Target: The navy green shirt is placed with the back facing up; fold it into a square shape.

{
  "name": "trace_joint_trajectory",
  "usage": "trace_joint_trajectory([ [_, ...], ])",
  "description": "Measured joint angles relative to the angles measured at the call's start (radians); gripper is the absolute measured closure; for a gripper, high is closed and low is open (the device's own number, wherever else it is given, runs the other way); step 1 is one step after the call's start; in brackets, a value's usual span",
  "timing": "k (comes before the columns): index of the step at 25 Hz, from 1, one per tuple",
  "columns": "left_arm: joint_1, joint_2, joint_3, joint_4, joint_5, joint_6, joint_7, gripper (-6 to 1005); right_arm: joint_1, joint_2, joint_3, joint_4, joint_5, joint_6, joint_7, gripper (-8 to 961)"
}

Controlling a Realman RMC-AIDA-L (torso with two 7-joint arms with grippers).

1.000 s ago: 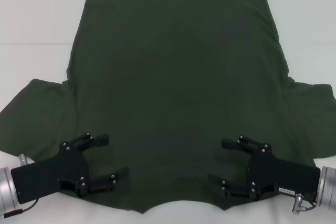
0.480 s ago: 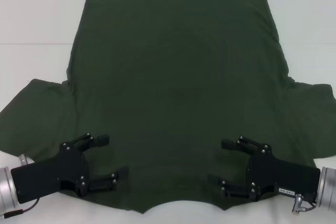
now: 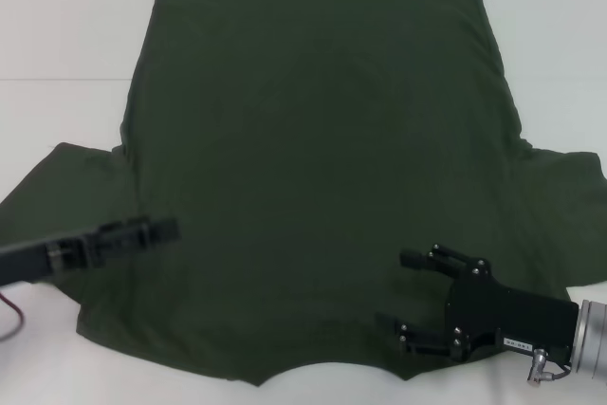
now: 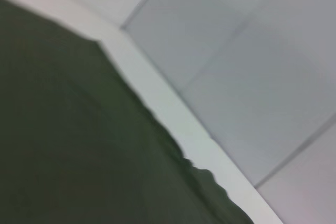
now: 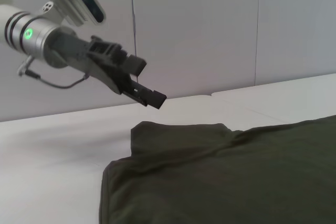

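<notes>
The navy green shirt lies flat on the white table, hem far from me, collar edge near me, sleeves out to both sides. It also shows in the left wrist view and the right wrist view. My left gripper is over the shirt's near left part by the left sleeve. The right wrist view shows it raised clear above the table, open and empty. My right gripper is open and empty, low over the shirt's near right part beside the collar.
The white table extends bare around the shirt on the left, right and far side. A pale wall stands behind the table's left end.
My left gripper has lifted off the shirt's near left corner, swung out to the left and turned edge-on. The right gripper and the shirt have not moved.
</notes>
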Motion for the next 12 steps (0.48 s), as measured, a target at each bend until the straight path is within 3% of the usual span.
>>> trace_joint_trajectory([
  [5, -0.004, 0.020, -0.004, 0.152, 0.100, -0.075, -0.339, 60, 0.001, 0.000, -0.004, 0.000, 0.000, -0.002, 0.000, 37],
  [12, -0.026, 0.110, 0.000, 0.203, 0.273, -0.169, -0.609, 61, 0.001, 0.000, -0.005, 0.000, -0.001, -0.006, 0.001, 36],
])
